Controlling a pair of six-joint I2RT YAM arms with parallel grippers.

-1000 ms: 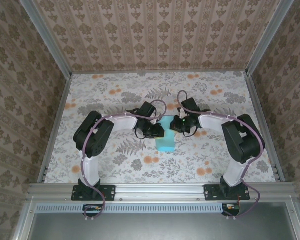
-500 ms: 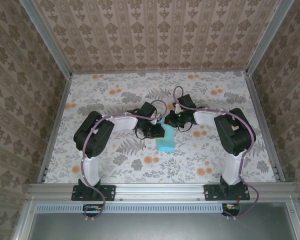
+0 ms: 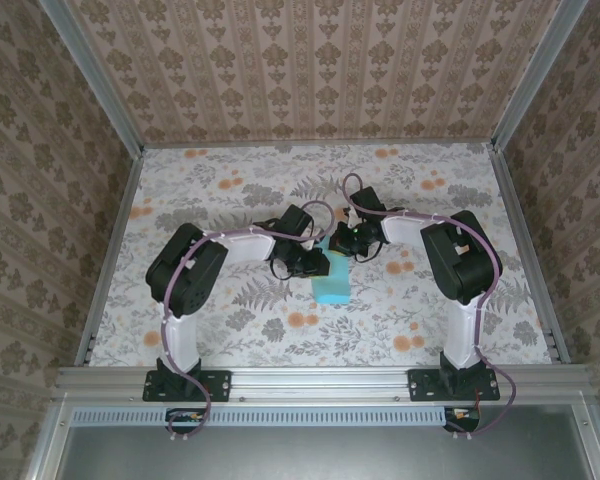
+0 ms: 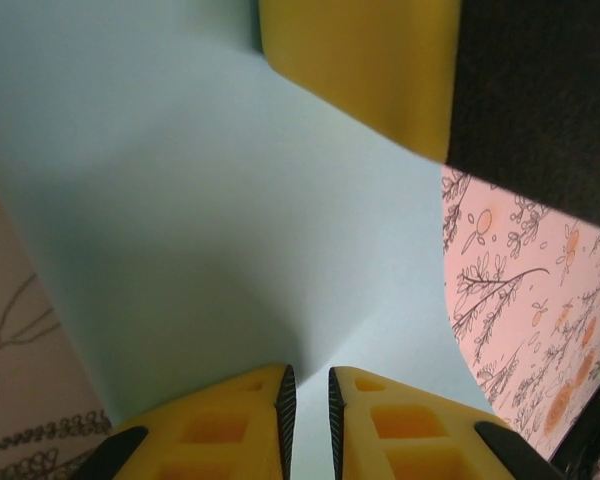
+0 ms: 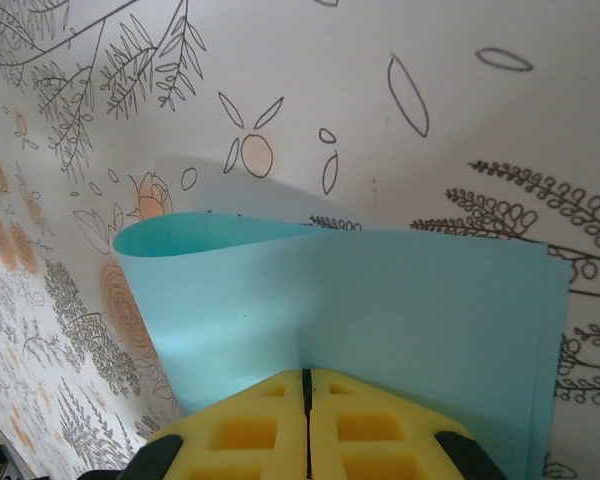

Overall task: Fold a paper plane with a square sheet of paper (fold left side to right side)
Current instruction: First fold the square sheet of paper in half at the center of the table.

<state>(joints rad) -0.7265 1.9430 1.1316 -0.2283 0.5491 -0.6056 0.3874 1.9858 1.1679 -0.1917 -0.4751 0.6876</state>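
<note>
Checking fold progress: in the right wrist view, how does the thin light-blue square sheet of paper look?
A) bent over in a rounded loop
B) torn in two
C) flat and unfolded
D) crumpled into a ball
A: the light-blue square sheet of paper curves over in a soft loop, pressed down by the right gripper.

Looked down on a desk (image 3: 230, 190) spread with a white cover printed in grey ferns and orange blooms, edged by metal rails (image 3: 110, 250) at left, right and near side. Found one cyan paper (image 3: 332, 290) near the middle, lower layer flat on the print, upper layer curled over it in a soft, uncreased loop. Noted a faint shadow on the desk beside that loop.
</note>
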